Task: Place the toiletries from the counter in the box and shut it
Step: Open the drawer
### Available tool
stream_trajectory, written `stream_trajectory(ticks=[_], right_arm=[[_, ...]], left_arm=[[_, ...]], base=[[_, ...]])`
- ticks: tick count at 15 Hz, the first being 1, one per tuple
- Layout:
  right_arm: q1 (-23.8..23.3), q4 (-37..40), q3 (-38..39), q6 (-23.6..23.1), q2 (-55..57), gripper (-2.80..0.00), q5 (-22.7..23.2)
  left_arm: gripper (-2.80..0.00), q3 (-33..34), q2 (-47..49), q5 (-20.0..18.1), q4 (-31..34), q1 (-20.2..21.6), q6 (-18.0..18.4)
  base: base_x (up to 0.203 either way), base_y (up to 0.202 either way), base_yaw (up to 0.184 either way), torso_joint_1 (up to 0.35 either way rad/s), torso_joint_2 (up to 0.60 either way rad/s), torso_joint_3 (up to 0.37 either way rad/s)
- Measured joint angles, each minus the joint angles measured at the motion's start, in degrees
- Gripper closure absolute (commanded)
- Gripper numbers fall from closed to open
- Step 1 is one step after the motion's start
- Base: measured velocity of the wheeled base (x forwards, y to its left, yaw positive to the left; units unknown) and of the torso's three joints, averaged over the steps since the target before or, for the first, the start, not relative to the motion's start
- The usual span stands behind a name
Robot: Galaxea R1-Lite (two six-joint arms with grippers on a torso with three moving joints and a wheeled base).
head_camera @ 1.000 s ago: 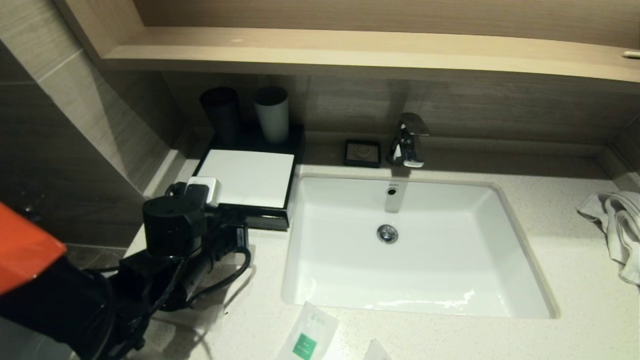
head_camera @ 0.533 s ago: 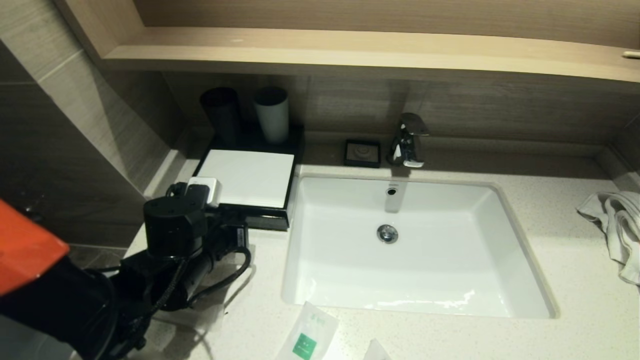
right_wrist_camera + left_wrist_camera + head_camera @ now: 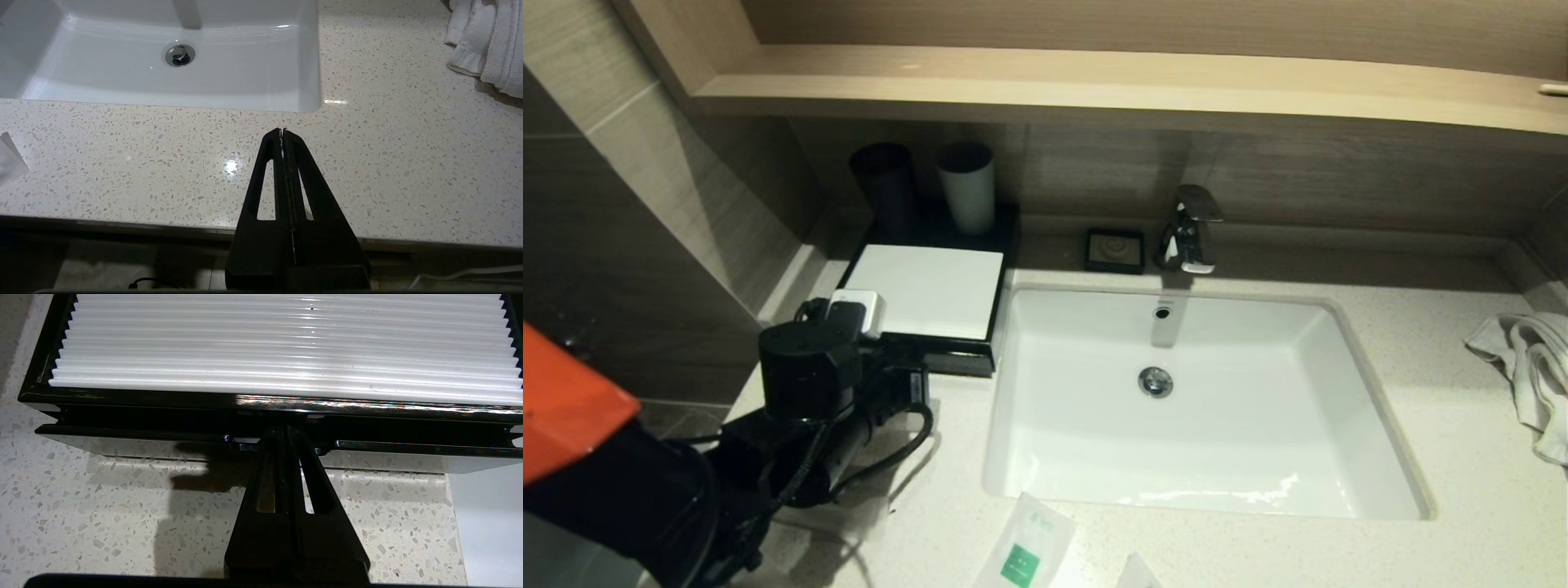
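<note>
The box (image 3: 927,290) is black with a white ribbed lid and stands on the counter left of the sink; its lid lies flat. My left gripper (image 3: 287,428) is shut, with its tips at the dark slot in the box's front edge (image 3: 163,416), just above the counter; in the head view the wrist (image 3: 809,367) hides the fingers. A white sachet with a green label (image 3: 1025,555) lies at the counter's front edge, and a second white packet corner (image 3: 1137,572) is beside it. My right gripper (image 3: 282,131) is shut and empty over the counter's front edge, out of the head view.
The white sink (image 3: 1201,400) fills the middle, with the tap (image 3: 1188,229) behind it and a small black soap dish (image 3: 1115,249). A dark cup (image 3: 882,184) and a white cup (image 3: 968,184) stand on the rear part of the box. A white towel (image 3: 1527,367) lies at the right. A wall lies close on the left.
The left arm has shifted only very slightly. Nothing else has moved.
</note>
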Motion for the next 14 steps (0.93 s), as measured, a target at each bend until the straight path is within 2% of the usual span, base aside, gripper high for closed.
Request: stream_trajectory(ticks=[14], right_arm=[[0.00,0.00,0.00,0.01,0.00,0.00,0.02]], left_arm=[[0.00,2.89,-1.33,-0.02,0.25,-0.11,0.14]], base=[[0.000,0.000,0.000,0.000,0.00,0.000]])
